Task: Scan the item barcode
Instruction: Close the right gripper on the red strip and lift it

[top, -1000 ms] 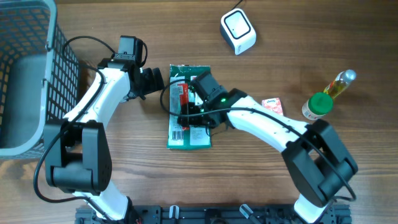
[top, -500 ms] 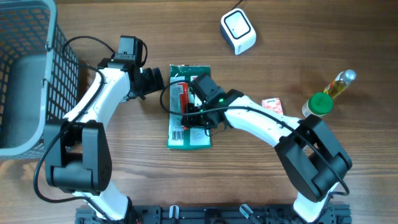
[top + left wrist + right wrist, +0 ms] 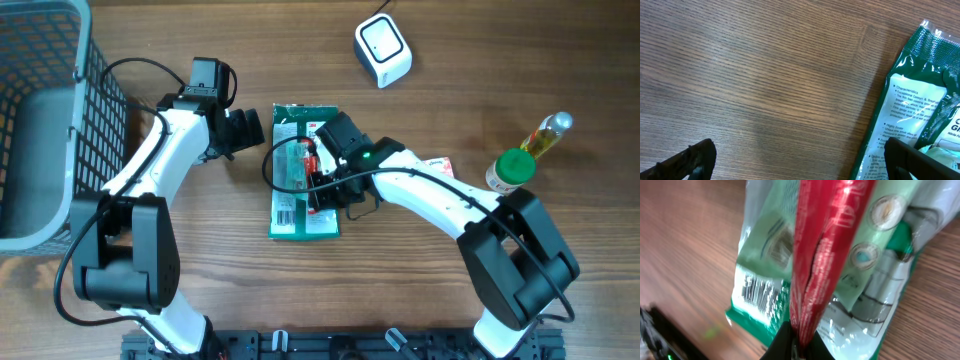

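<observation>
Two pairs of jaws are mine. The right jaws are closed tight on a red packet (image 3: 826, 245), directly over the green pack (image 3: 298, 218) that lies flat on the tabletop (image 3: 400, 295). The left jaws stand wide, just beside the pack's upper left corner, gripping nothing.

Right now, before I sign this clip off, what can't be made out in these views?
- Red packet: no barcode shows; right wrist view sees only a creased, blurred face.
- Green pack: left wrist view's edge cuts off its print; its barcode is blurred in right wrist view.
- Right hand: overhead, its own body hides the fingertips.
</observation>
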`<state>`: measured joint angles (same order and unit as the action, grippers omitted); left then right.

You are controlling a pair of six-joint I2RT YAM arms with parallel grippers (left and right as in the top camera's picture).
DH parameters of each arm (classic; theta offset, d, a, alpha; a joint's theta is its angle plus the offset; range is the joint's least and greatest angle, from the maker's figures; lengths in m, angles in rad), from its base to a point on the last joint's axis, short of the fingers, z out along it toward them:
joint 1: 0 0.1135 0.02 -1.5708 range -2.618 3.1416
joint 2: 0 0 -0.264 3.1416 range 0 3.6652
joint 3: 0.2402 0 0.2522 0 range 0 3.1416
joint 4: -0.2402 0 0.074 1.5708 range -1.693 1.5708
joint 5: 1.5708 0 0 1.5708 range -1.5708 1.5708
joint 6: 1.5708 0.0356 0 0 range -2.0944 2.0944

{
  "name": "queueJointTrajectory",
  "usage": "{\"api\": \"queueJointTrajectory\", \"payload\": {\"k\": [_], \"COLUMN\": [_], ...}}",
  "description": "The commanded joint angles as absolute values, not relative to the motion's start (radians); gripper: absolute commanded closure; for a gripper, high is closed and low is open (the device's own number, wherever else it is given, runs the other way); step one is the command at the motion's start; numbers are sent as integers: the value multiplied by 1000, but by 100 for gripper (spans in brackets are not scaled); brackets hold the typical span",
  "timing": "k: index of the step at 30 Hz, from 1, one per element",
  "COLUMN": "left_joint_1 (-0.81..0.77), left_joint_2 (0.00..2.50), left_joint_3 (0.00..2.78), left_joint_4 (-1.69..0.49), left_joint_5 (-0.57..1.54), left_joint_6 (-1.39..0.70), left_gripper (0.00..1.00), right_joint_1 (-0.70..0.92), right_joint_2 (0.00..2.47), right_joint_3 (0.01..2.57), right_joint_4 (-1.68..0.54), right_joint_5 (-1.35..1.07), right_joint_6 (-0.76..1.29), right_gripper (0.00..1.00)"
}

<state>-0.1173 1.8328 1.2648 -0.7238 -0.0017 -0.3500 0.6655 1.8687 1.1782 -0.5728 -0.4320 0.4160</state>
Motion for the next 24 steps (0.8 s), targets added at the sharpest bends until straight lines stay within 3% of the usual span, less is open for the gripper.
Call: {"api": "queueJointTrajectory", "payload": {"k": [1, 8, 24], "left_joint_1": [-116, -116, -116], "left_joint_2": [1843, 1843, 1843], "left_joint_3": [1260, 1260, 1260], "left_joint_4": [-721, -721, -721], "left_joint_5": [-1, -1, -1], "left_joint_6": [-352, -352, -352], "left_gripper": [0, 0, 0], "right_joint_1": [634, 601, 601], "right_joint_2": [1835, 1832, 1842], "right_joint_3": [1168, 1167, 1099], "right_joint_4": [-604, -783, -776], "right_joint_5": [-565, -575, -522], "right_joint_6": [152, -175, -204], "right_gripper": [96, 96, 92]}}
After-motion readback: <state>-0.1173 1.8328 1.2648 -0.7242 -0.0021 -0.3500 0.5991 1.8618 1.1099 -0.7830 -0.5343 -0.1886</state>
